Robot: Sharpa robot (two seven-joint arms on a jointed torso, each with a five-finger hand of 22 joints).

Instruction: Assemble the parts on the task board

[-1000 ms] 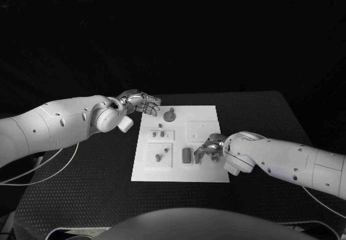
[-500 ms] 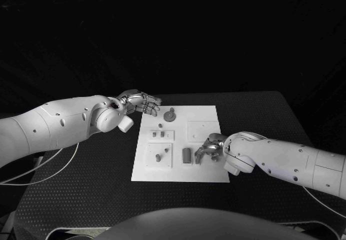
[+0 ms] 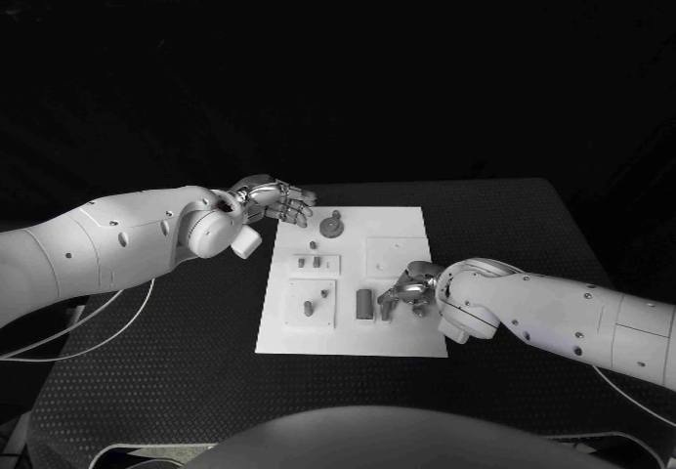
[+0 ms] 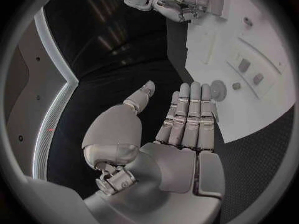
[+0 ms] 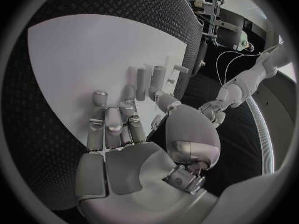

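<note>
Lying in the middle of the black table (image 3: 169,342), the white task board (image 3: 345,337) has its long axis running away from the robot, near edge to far edge. Grey parts sit on it: a round piece (image 3: 331,227) near the far left corner, 2 small pegs (image 3: 309,262) on a raised square below it, a slanted peg (image 3: 309,309) and a smaller one on the next square toward the robot, and an upright oblong block (image 3: 365,303) just beside the right hand, its long axis following the board's.

The right hand (image 3: 408,292) rests over the board's right half, fingers bent down among the small parts; in the right wrist view the fingers (image 5: 111,127) lie together along the white surface with several short pegs (image 5: 156,79) just past the fingertips. Whether it pinches any of them I cannot tell, since the fingers cover the contact.

The left hand (image 3: 274,203) hovers off the board's far left corner, fingers nearly straight and side by side, holding nothing; in the left wrist view its fingers (image 4: 190,117) reach toward the board edge (image 4: 249,129) beside the round piece. A pale cable (image 3: 85,327) trails on the table under the left arm.
</note>
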